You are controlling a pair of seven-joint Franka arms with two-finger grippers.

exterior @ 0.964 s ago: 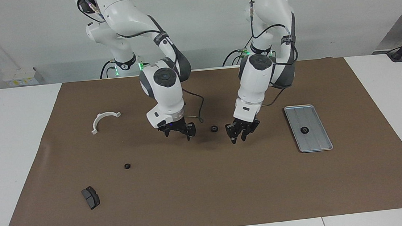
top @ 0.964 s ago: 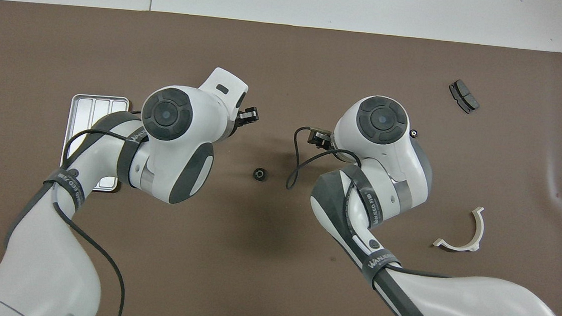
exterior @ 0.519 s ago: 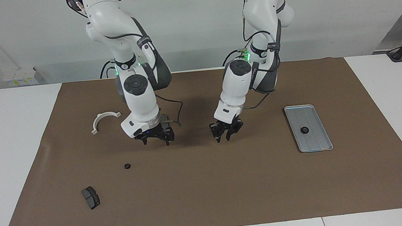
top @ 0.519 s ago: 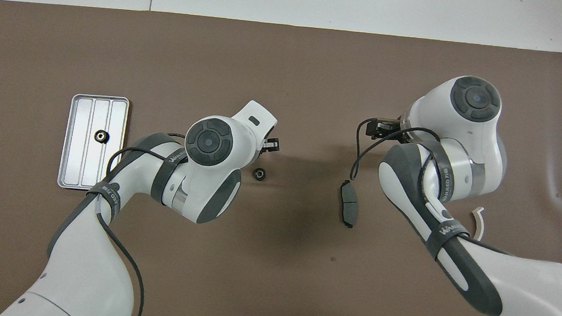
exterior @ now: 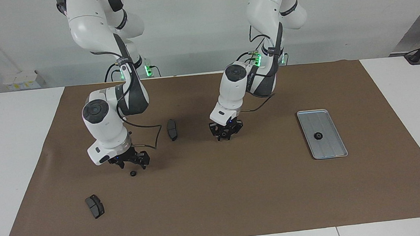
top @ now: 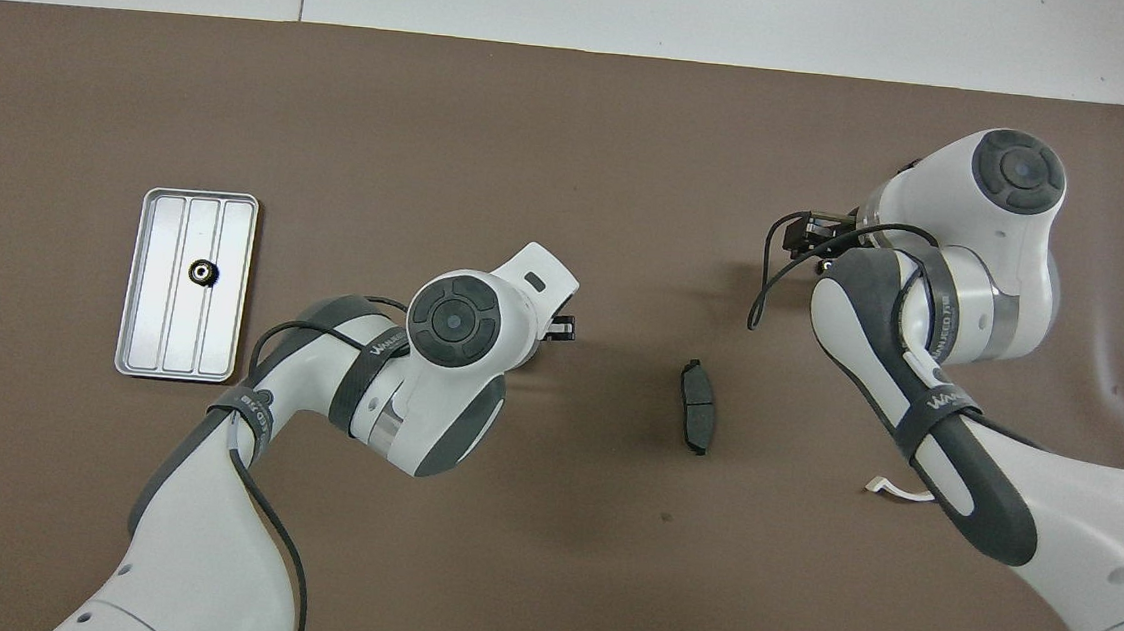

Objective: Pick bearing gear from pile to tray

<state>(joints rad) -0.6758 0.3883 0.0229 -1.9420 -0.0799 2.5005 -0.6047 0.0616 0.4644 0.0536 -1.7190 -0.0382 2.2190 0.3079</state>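
Note:
One bearing gear [exterior: 317, 136] lies in the silver tray [exterior: 328, 148], which shows in the overhead view as the tray [top: 220, 329] with the gear [top: 200, 272] in it. What is left of the pile is scattered. A second black gear [exterior: 133, 173] lies on the brown mat, and my right gripper [exterior: 131, 163] hangs open just above it. My left gripper [exterior: 226, 134] is down at the mat in the middle, where a third gear lay. That gear is hidden under the hand in both views.
A dark brake pad [exterior: 172, 129] lies between the two grippers, the same pad [top: 697, 406] from overhead. Another brake pad [exterior: 94, 206] lies farther from the robots than the right gripper. A tip of the white bracket [top: 894, 490] shows beside the right arm.
Both arms have swung toward the right arm's end of the table. The right gripper has come over the loose gear. The left gripper has lowered onto the middle gear's spot, and a brake pad is uncovered.

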